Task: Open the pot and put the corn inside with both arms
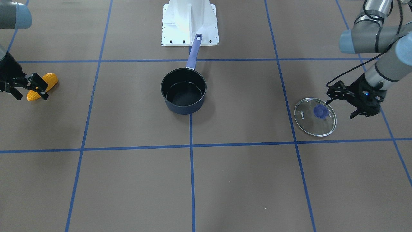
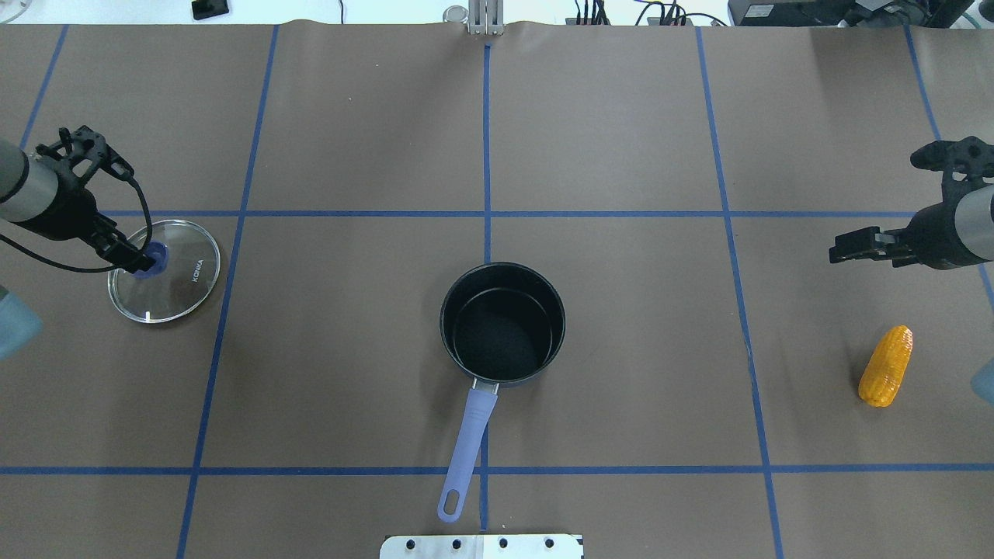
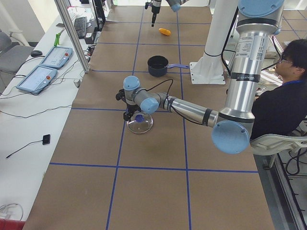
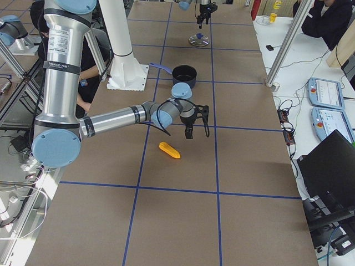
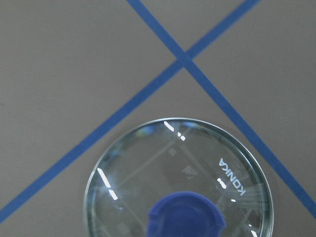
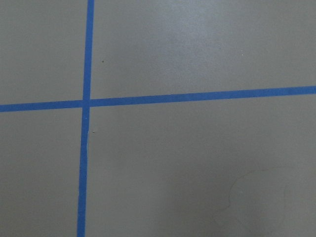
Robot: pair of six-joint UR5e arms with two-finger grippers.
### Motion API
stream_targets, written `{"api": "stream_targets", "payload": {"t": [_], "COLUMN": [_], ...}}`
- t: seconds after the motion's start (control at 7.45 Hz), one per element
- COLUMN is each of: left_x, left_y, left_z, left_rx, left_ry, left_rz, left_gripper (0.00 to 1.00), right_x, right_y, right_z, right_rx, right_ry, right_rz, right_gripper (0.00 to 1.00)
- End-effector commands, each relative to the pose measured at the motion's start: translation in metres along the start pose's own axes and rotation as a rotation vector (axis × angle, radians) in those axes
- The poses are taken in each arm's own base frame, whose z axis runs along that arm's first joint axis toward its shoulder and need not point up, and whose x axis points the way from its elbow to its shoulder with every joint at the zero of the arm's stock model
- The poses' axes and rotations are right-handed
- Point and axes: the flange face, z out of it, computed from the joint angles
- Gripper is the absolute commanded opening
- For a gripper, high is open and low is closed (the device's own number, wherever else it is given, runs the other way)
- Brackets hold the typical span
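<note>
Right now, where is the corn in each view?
Front-facing: corn far left.
Overhead: corn far right, below mid-height.
Exterior left: corn top centre, beyond the pot.
Exterior right: corn centre, nearer than the pot.
Left wrist: not in it.
Right wrist: not in it.
Shared landmark: the pot, mid-table.

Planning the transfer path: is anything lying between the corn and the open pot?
Nothing visible does. Only table surface shows between the corn and the uncovered pot; the lid lies on the pot's other side. The right end effector hangs open near the corn, nothing between them.
</note>
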Motion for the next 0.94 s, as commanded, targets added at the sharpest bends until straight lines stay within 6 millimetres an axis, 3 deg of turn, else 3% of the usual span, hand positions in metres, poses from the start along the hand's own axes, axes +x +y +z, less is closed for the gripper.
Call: {"api": "stream_targets", "payload": {"t": [0.0,0.13,0.27,0.4,0.54,0.67,0.8], "left_x": [-0.056,-0.085,-0.112,-0.127,-0.13,-0.13,-0.129], "left_y": [0.01,0.024,0.037,0.044,0.046,0.046,0.045], "left_z": [-0.057,-0.076,-0.101,-0.119,-0.123,-0.124,-0.124], "left_rx": [0.059,0.049,0.04,0.04,0.045,0.046,0.046], "left_ry": [0.002,-0.02,-0.036,-0.053,-0.058,-0.06,-0.059], "left_rz": [-0.058,-0.046,-0.027,-0.015,-0.019,-0.018,-0.017], "left_gripper": [0.98,0.98,0.98,0.98,0.98,0.98,0.98], "right_x": [0.044,0.064,0.068,0.055,0.029,0.013,0.008], "right_y": [0.028,0.046,0.059,0.073,0.096,0.111,0.114], "right_z": [-0.004,-0.001,0.005,0.022,0.047,0.059,0.062], "right_rx": [0.016,0.02,0.015,0.024,0.069,0.082,0.078], "right_ry": [0.079,0.099,0.106,0.137,0.166,0.165,0.161], "right_rz": [0.088,0.077,0.055,0.064,0.096,0.098,0.093], "right_gripper": [0.98,0.99,0.99,0.99,0.98,0.98,0.97]}}
